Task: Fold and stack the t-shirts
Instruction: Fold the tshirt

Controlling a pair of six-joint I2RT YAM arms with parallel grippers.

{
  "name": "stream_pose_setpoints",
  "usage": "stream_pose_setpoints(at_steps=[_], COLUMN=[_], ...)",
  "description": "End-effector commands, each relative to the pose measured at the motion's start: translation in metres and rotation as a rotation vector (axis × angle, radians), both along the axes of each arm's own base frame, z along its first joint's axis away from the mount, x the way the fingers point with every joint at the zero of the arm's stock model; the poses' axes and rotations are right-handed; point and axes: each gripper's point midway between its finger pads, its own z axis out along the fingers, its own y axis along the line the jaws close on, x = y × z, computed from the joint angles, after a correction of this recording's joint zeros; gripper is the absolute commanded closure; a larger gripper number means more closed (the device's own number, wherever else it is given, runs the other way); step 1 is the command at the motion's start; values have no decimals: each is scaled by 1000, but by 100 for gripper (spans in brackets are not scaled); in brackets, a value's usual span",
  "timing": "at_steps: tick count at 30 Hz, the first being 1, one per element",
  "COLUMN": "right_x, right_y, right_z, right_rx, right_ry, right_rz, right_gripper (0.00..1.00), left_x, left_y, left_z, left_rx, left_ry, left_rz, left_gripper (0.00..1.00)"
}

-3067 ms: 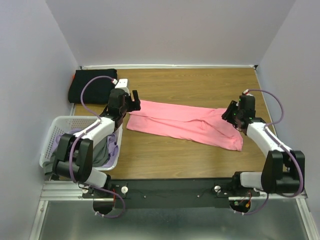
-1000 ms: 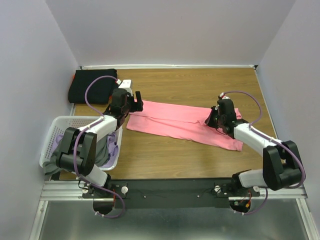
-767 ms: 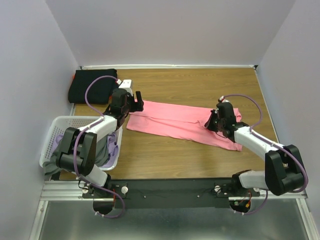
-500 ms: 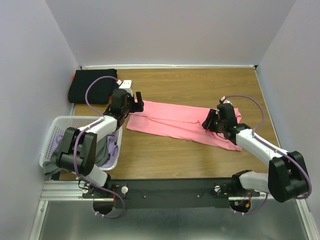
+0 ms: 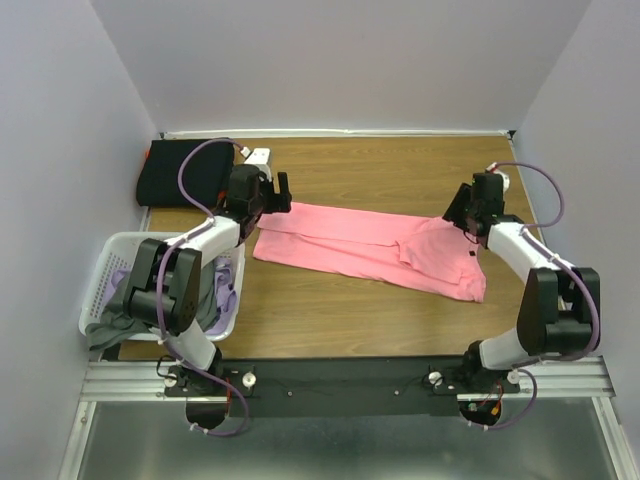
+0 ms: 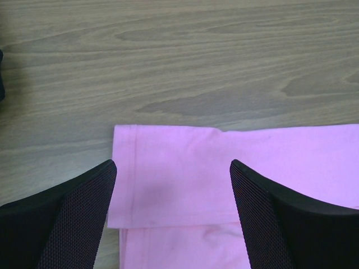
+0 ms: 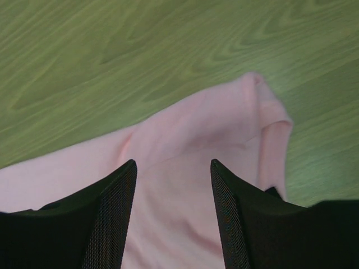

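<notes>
A bright pink t-shirt (image 5: pixel 350 245) lies stretched across the middle of the table, its right part doubled over into a flap (image 5: pixel 440 250). My left gripper (image 5: pixel 277 198) hovers open over the shirt's far left corner. In the left wrist view its jaws (image 6: pixel 173 166) frame the pink hem (image 6: pixel 168 168) with nothing gripped. My right gripper (image 5: pixel 455 213) stands open over the shirt's far right end. The right wrist view shows pink cloth (image 7: pixel 190 134) between its spread jaws (image 7: pixel 173 163), not pinched. A folded black t-shirt (image 5: pixel 185 172) sits at the far left corner.
A white lattice basket (image 5: pixel 103 290) stands at the near left, holding a grey t-shirt (image 5: pixel 207 300) and a lavender one (image 5: pixel 128 277). Walls close in the table on the left, back and right. Bare wood (image 5: pixel 400 165) runs behind the pink shirt.
My right gripper, shut and over the shirt's middle-right a second ago, has opened and drawn back to the far right end, leaving a folded flap. The left gripper edged slightly farther back.
</notes>
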Motion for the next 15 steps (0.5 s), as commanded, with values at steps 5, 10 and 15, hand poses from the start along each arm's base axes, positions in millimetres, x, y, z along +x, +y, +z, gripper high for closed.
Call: stream_pose_setpoints(at_steps=[5, 10, 15], right_x=[23, 30, 38], right_y=[-68, -86, -95], right_z=[-18, -37, -55], right_rx=[10, 28, 48], right_ry=[46, 73, 89], right_rz=[-89, -114, -120], right_gripper=[38, 41, 46], left_x=[23, 34, 44], left_y=[10, 15, 19], left_z=[-15, -28, -31], left_rx=[43, 49, 55], left_ry=[49, 79, 90], left_rz=[10, 18, 28], left_gripper=[8, 8, 8])
